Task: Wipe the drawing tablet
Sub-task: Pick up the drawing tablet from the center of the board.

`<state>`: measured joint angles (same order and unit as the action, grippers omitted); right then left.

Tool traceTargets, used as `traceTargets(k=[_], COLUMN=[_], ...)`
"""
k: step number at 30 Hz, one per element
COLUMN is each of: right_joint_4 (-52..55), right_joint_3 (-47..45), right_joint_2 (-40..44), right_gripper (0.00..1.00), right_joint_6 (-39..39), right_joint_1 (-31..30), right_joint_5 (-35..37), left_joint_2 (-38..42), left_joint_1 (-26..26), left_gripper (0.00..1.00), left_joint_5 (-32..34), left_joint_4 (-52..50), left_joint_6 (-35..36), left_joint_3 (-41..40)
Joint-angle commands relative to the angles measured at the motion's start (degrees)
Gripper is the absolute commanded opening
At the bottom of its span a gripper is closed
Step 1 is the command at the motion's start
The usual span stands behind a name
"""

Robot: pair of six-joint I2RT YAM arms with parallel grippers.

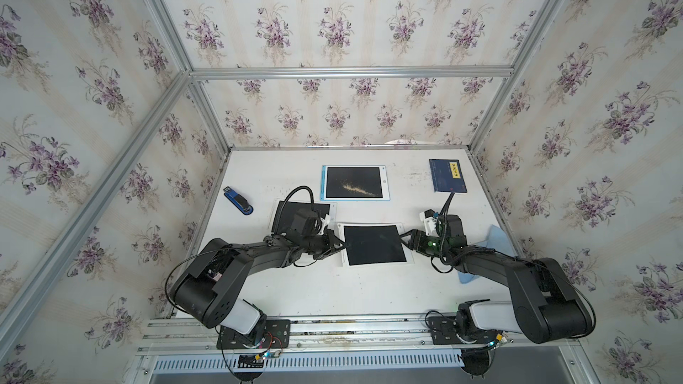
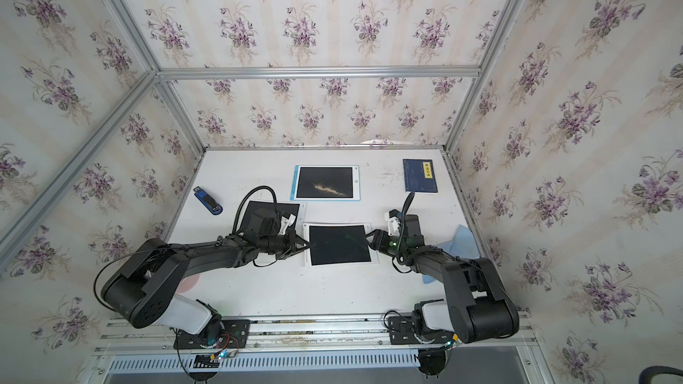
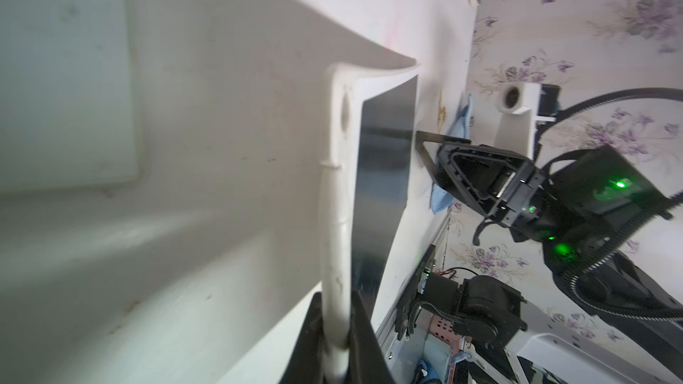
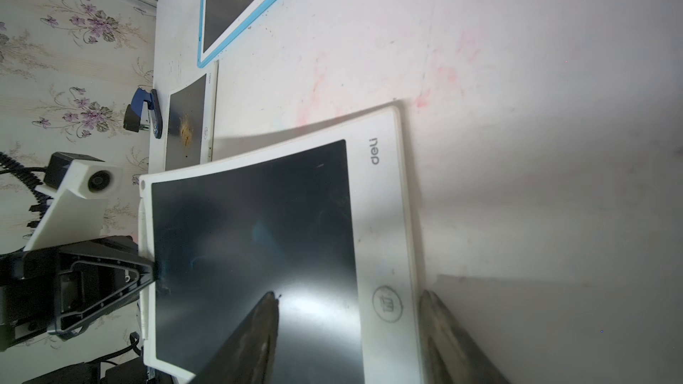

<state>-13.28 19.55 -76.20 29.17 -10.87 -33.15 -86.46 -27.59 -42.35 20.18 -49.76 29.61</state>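
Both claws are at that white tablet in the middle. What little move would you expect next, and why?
Probably the right claw closes. The left claw is clamped on one edge of the middle tablet, while the right one stands open astride the opposite edge, one finger over the screen, gripping nothing.

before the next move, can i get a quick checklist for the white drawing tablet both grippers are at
1. Left gripper grip on the white-framed drawing tablet with the dark screen: ok, shut on one edge.
2. Right gripper: ok, open, fingers straddling the opposite edge, not clamped.
3. That screen free of crumbs: ok, none visible.
4. Light blue cloth in a gripper: not ok, it lies on the white table, unheld.
5. Blue-framed tablet at the back: not ok, yellowish crumbs on its screen.
6. Second white-framed tablet: not ok, crumbs there too.
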Motion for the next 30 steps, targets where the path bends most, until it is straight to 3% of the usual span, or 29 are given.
traceTargets(k=[1,4,10,12,16,20,22,25,27,30], right_joint_4=[2.5,4.9,12.3,12.4,9.1,4.9,-3.5,-28.6,-45.4,-58.7], right_joint_3=[0.3,1.9,5.1,5.6,5.5,5.5,3.6,-2.3,-6.0,-7.4], right_joint_2=[3.2,8.1,23.4,27.2,32.1,32.0,28.5,22.1,19.0,14.6], right_gripper=[0.61,0.61,0.63,0.63,0.63,0.63,0.61,0.57,0.58,0.58], right_joint_6=[1.1,0.4,-1.5,-1.3,-0.5,0.0,3.9,18.5,27.1,33.1], right_joint_1=[-0.4,-0.4,-0.3,0.6,4.1,10.6,13.8,14.8,14.7,14.3], right_joint_5=[-9.3,-8.0,6.1,7.5,3.3,-5.3,-14.6,-25.0,-27.3,-29.4], left_joint_2=[1.1,1.9,4.5,6.4,10.4,15.4,17.8,20.6,21.4,21.8], left_joint_1=[1.1,2.5,6.6,8.7,12.7,16.2,17.3,17.5,17.5,17.4], left_gripper=[0.00,0.00,0.00,0.00,0.00,0.00,0.00,0.00,0.00,0.00], left_joint_5=[-5.8,-10.6,-18.2,-20.3,-23.5,-24.7,-25.9,-26.1,-26.0,-25.7], left_joint_4=[18.6,23.7,30.0,32.5,33.9,26.6,26.6,30.2,33.1,36.6], left_joint_6=[-0.3,0.3,1.1,0.5,0.0,3.8,3.7,1.5,-0.7,-3.6], left_joint_3=[-1.7,-2.0,-2.8,-3.3,-3.5,-3.1,-3.4,-4.6,-5.3,-5.9])
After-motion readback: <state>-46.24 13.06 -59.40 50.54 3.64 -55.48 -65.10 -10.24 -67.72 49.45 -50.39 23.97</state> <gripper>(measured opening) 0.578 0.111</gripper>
